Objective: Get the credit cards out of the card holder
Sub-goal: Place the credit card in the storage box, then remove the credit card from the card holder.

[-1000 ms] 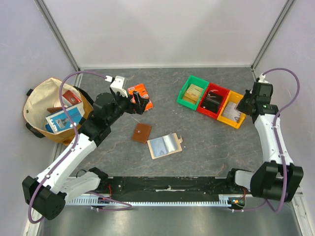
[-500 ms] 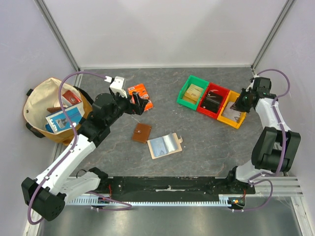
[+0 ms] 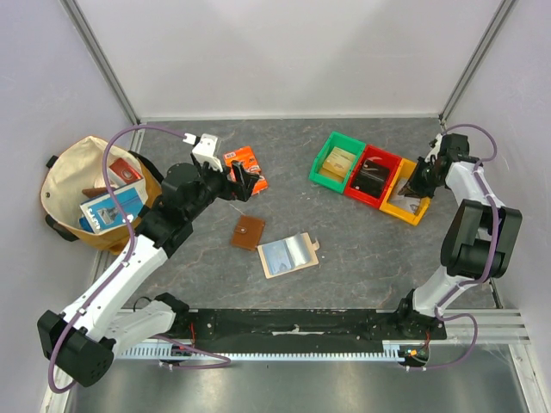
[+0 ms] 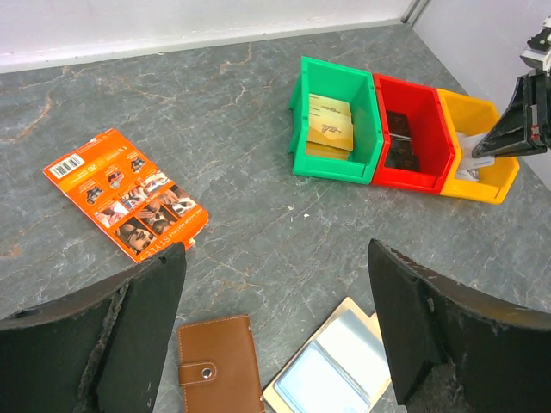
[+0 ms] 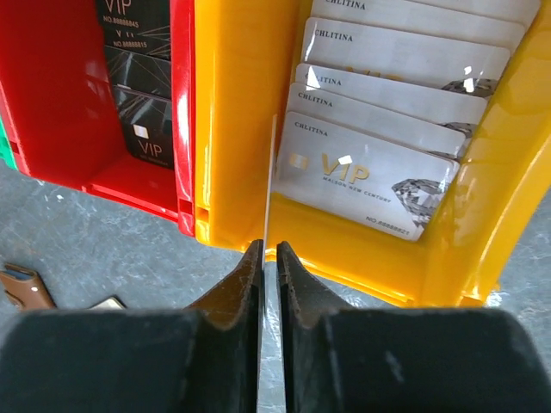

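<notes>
The beige card holder (image 3: 288, 255) lies unfolded on the table, pale blue lining up, also low in the left wrist view (image 4: 336, 370). My left gripper (image 3: 244, 182) hovers open above and behind it, empty (image 4: 275, 249). My right gripper (image 3: 415, 182) hangs over the yellow bin (image 3: 405, 194). A thin credit card (image 5: 269, 181) stands edge-on between its fingers (image 5: 268, 249), against the left one. The jaws are parted by a narrow crack. Several silver credit cards (image 5: 370, 176) lie fanned in the yellow bin (image 5: 232, 129).
A red bin (image 3: 372, 176) with black cards and a green bin (image 3: 338, 161) with gold cards adjoin the yellow one. A brown wallet (image 3: 249, 231) lies left of the holder. An orange packet (image 3: 245, 168) sits under the left gripper. A canvas bag (image 3: 95, 194) stands far left.
The right arm has swung its wrist in over the yellow bin. Its jaws have parted slightly around the card. The left arm has not moved.
</notes>
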### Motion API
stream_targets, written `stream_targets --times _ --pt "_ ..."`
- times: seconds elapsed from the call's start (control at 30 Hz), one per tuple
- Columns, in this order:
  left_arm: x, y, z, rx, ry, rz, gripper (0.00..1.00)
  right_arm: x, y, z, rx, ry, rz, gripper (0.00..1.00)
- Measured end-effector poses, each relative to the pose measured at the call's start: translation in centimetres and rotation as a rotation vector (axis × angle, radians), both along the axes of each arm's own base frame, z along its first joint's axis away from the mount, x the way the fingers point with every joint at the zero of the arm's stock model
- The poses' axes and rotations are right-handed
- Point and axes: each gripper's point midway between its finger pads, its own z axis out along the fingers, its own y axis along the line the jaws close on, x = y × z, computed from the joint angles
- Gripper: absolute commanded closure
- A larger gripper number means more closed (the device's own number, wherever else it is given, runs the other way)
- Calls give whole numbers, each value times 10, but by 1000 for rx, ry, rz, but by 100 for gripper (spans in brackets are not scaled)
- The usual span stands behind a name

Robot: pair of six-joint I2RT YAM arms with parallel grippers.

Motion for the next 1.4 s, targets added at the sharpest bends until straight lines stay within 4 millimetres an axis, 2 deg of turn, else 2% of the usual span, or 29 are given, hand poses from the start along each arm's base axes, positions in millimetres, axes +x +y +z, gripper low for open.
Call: stream_targets --times 0.13,0.2,0.3,0.37,0.53,0.63,0.77,0.87,0.93,1.07,1.2,1.33,1.4 --pt "0 0 0 0 0 -1 9 -1 -7 1 -38 12 -11 53" --pt "0 0 0 0 1 -1 9 -2 -11 2 -60 17 -20 46" --pt "0 0 0 0 1 -2 9 -6 -19 4 -105 28 -39 42" --pt "0 0 0 0 1 -2 9 -8 -25 12 -142 15 -57 38" --pt "0 -2 -2 1 5 -9 10 -16 -35 54 -254 -89 -107 35" --pt "0 -4 -5 4 17 -21 10 -21 -27 79 -297 -176 -103 35" --pt "2 -11 -12 4 54 -40 12 -27 20 103 -280 -304 5 35" --pt "1 -15 -18 -3 89 -49 12 -35 68 107 -226 -370 126 34" --pt "-1 -16 -22 -14 119 -46 13 -47 106 103 -172 -398 222 33" --pt "-9 -15 -30 -53 183 -34 13 -76 169 90 -91 -425 393 32" --pt "-31 -6 -51 -95 239 -17 13 -116 239 76 -44 -444 601 32" --pt "-57 8 -77 -103 299 5 13 -146 292 65 -57 -472 762 31" --pt "-68 15 -88 -92 326 17 13 -159 314 50 -99 -468 828 32"
